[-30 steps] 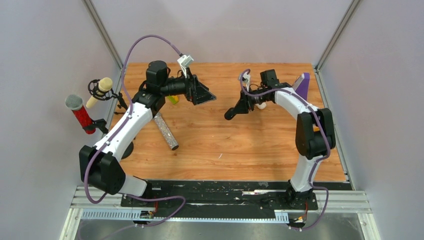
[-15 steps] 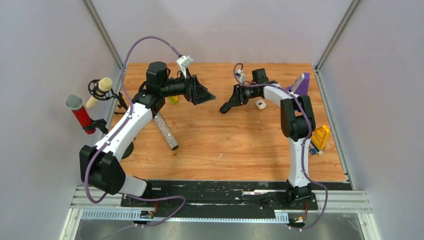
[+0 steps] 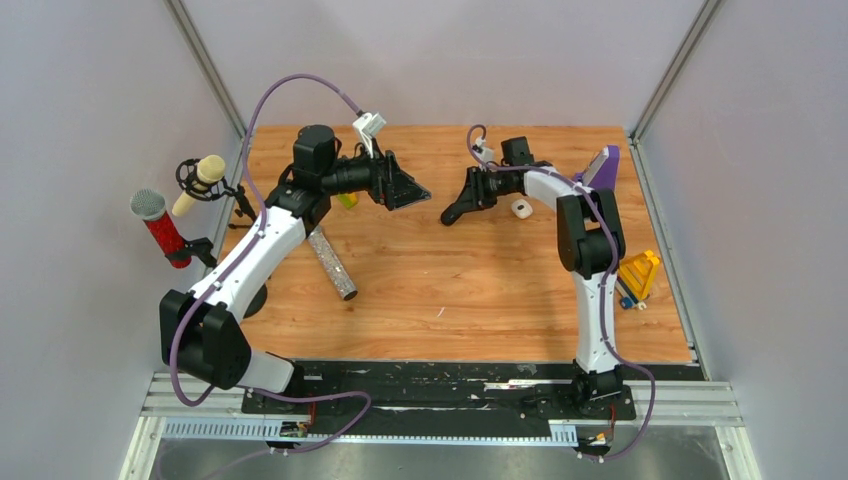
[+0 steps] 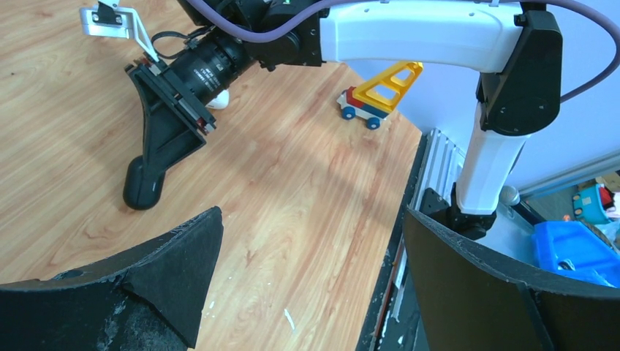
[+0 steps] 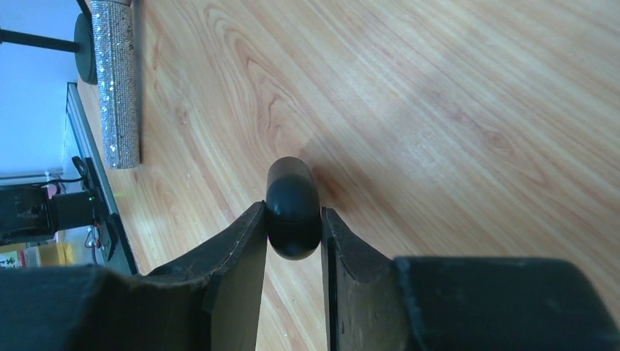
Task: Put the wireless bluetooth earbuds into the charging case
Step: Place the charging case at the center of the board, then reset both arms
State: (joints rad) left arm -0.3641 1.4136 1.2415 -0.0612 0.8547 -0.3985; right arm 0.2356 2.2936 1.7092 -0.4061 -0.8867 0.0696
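Right fingers were clamped on a black, pebble-shaped charging case, just left of the white round object; contact with the wooden surface could not be told. Left fingers stood wide apart, holding nothing, farther left of the white round object and pointed toward the case. Earbuds were too small to make out.

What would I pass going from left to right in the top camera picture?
Red microphone, yellow microphone, glittery tube, left claw, right claw gripping a black case, white round thing, yellow toy.
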